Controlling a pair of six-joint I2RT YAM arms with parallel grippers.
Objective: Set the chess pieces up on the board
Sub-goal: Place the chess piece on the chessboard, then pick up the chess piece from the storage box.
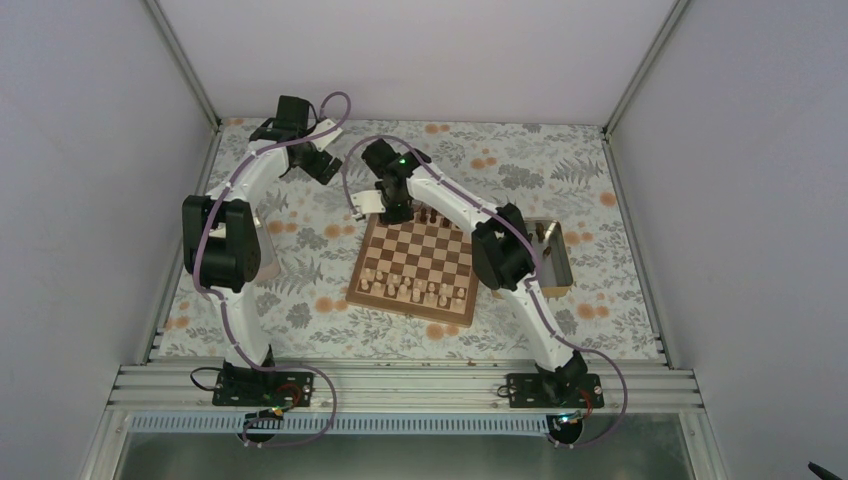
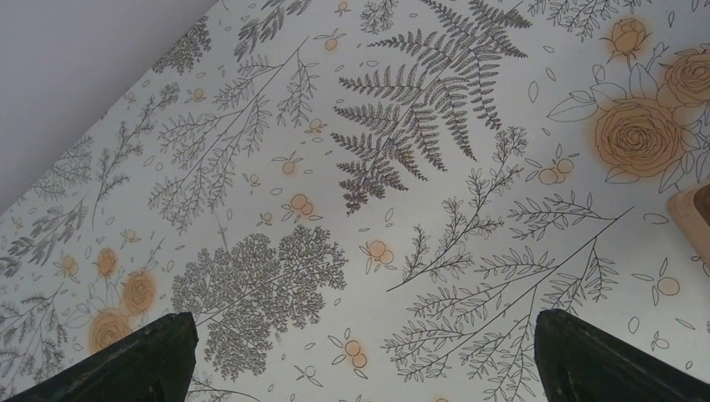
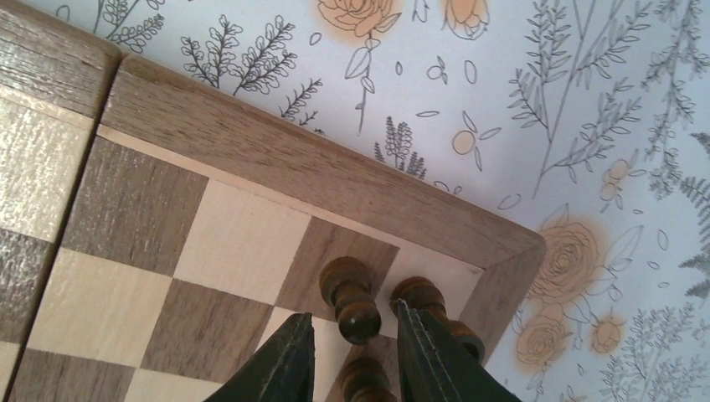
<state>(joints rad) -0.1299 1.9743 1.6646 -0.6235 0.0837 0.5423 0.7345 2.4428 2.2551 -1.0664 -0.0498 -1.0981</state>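
Observation:
The board (image 1: 415,262) lies mid-table, with pale chessmen (image 1: 410,288) on its near rows and a few dark chess pieces (image 1: 432,215) along its far edge. My right gripper (image 1: 394,212) hangs over the board's far left corner. In the right wrist view its fingers (image 3: 289,360) stand open on either side of an upright dark piece (image 3: 352,297), with a gap on each side. Another dark piece (image 3: 423,295) stands on the corner square, and a third (image 3: 364,377) shows below. My left gripper (image 2: 364,322) is wide open and holds nothing above the flowered cloth.
A tan-rimmed tray (image 1: 555,262) with chessmen in it sits right of the board, partly behind my right arm. A second flat container (image 1: 268,250) lies under my left arm. A pale wooden corner (image 2: 695,218) shows at the right edge of the left wrist view.

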